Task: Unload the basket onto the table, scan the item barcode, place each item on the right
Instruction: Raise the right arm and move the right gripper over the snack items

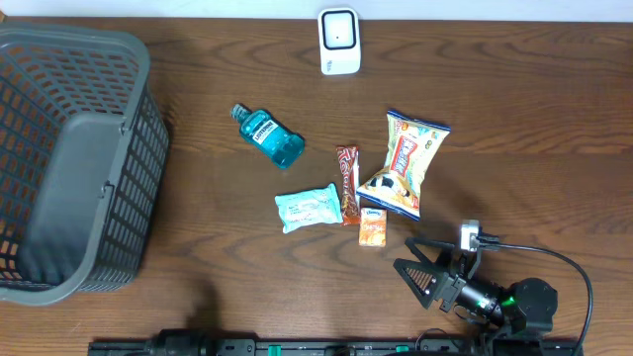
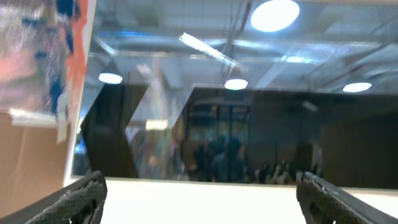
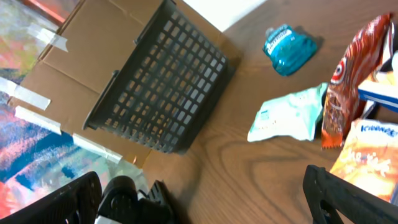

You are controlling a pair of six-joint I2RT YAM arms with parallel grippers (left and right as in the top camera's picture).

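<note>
Black fingertips (image 3: 348, 196) of the right gripper (image 1: 406, 254) fill the bottom corners of the right wrist view, spread wide with nothing between them. Overhead, this gripper sits at the lower right of the frame, aimed up-left at the cluster of goods in the middle. The left gripper (image 2: 208, 208) is likewise spread and empty, looking out at the room rather than at the table.

No item is picked up yet, so the step in hand looks like the reach. The small orange tissue pack (image 1: 373, 226) lies closest, just up-left of the right gripper, tight beside the chocolate bar (image 1: 347, 183) and under the lower edge of the chips bag (image 1: 406, 163). The scanner (image 1: 338, 41) stands at the top centre, well apart from it.

To do it well, come down squarely over the pack, close across its narrow sides, and keep one finger from wedging against the bar. Whether the barcode faces up cannot be told, so expect to turn the pack toward the scanner.
</note>
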